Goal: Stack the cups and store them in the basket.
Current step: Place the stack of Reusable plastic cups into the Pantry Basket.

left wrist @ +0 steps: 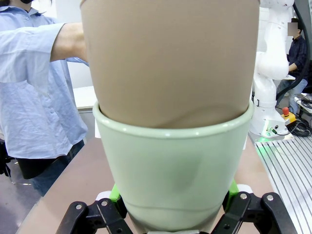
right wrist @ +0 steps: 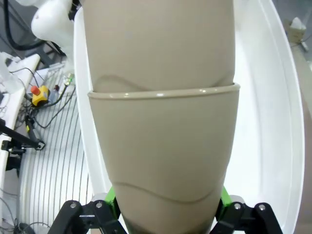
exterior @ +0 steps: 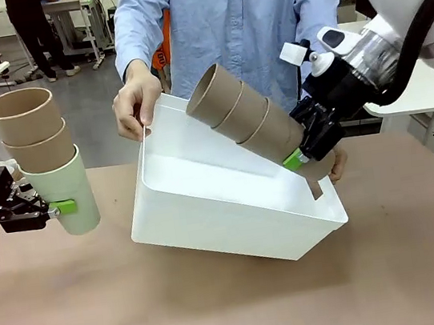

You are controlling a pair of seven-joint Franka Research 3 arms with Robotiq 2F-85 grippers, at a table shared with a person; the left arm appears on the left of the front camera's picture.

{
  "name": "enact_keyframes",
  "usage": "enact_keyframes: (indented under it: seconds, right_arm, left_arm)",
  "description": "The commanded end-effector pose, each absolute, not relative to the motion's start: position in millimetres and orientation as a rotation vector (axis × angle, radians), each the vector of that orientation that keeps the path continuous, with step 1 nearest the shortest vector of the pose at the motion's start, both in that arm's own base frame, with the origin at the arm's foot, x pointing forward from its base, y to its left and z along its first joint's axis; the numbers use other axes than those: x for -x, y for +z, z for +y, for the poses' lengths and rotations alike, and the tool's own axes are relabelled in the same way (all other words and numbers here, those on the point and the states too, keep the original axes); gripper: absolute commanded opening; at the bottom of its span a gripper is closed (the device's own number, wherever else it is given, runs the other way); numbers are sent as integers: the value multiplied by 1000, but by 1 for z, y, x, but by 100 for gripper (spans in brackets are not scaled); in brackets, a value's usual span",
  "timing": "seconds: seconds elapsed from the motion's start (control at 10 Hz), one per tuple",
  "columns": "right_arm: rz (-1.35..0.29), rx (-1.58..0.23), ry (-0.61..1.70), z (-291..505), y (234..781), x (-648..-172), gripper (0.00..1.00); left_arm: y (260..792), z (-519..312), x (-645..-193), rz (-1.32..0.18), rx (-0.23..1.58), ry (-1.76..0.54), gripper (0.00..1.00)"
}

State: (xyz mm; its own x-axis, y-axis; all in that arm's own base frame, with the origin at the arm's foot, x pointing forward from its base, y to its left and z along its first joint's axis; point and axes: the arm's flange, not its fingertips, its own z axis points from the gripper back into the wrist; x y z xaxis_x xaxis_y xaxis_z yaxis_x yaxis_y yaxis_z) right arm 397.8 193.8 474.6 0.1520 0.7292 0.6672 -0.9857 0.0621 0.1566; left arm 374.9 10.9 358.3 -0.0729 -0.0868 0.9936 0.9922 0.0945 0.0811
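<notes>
Above the bench [exterior: 222, 315] the white basket [exterior: 209, 224] is held tipped, far edge lifted, so its opening faces me. My right jaws are clamped on the base cup of a three-cup brown stack [exterior: 247, 118]. It hangs over the basket's right end, long axis slanting up-left, mouths away from the jaws. I judge this arm the nearer. Well left of the basket, my left jaws grip the green cup [exterior: 72, 199], upright, with two brown cups [exterior: 35, 131] nested inside. Beyond, a person's hand [exterior: 136, 101] holds the basket's far rim.
</notes>
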Motion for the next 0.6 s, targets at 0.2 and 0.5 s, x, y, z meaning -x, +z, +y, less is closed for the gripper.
enact_keyframes:
  seconds: [0.2,0.5]
  right_arm:
    - [-413,-603,1356,219,458,-405,83]
    - [-343,-585,1399,246,436,-407,83]
  left_arm:
    - [364,9,-375,-1266,1044,-1218,86]
    - [364,9,-375,-1266,1044,-1218,86]
